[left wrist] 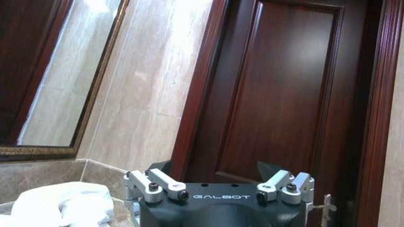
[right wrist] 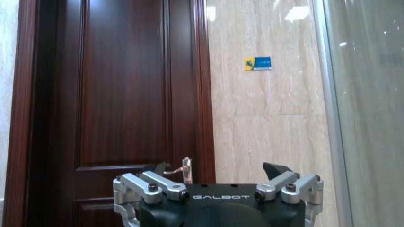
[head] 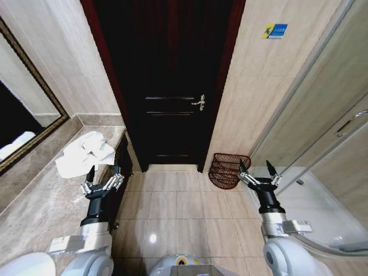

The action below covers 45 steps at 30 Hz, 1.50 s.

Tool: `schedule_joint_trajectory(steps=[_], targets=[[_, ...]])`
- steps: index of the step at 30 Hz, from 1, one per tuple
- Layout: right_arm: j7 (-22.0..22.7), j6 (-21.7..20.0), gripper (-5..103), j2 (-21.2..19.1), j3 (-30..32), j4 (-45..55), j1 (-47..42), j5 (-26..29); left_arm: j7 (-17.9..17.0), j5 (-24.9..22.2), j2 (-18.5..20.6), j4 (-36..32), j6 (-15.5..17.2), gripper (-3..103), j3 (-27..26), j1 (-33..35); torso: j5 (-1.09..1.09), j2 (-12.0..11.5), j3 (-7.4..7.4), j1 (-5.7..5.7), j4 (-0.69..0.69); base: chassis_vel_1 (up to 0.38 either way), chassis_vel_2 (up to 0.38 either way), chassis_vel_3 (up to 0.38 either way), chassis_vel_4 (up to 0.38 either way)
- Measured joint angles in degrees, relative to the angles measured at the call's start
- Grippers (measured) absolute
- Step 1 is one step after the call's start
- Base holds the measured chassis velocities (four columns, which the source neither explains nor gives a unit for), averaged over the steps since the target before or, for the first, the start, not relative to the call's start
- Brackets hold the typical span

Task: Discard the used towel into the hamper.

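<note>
The used towel (head: 83,154) is a crumpled white heap on the marble counter (head: 34,201) at the left, near the counter's far end. It also shows in the left wrist view as the towel (left wrist: 57,208) beside the gripper body. The hamper (head: 229,170), a dark reddish-brown open-weave basket, stands on the floor against the wall right of the door. My left gripper (head: 105,174) (left wrist: 213,166) is open and empty, just short of the towel at the counter's edge. My right gripper (head: 256,167) (right wrist: 218,168) is open and empty, close beside the hamper.
A dark wooden door (head: 172,86) with a metal handle (head: 199,103) stands shut straight ahead. A framed mirror (head: 23,115) hangs over the counter. A glass shower enclosure (head: 322,144) runs along the right. Tiled floor (head: 172,207) lies between my arms.
</note>
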Motion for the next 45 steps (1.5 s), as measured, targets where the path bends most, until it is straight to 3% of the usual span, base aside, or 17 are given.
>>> schedule_joint_trajectory(steps=[45], targets=[[-1.0,0.4,100,0.1,-0.6,-0.6,0.1,0.0,0.2,0.5,0.0,0.5,-0.2,93,0.3,0.1,0.00,0.0,0.00,0.00,0.00,-0.053,0.052,0.052,-0.051]])
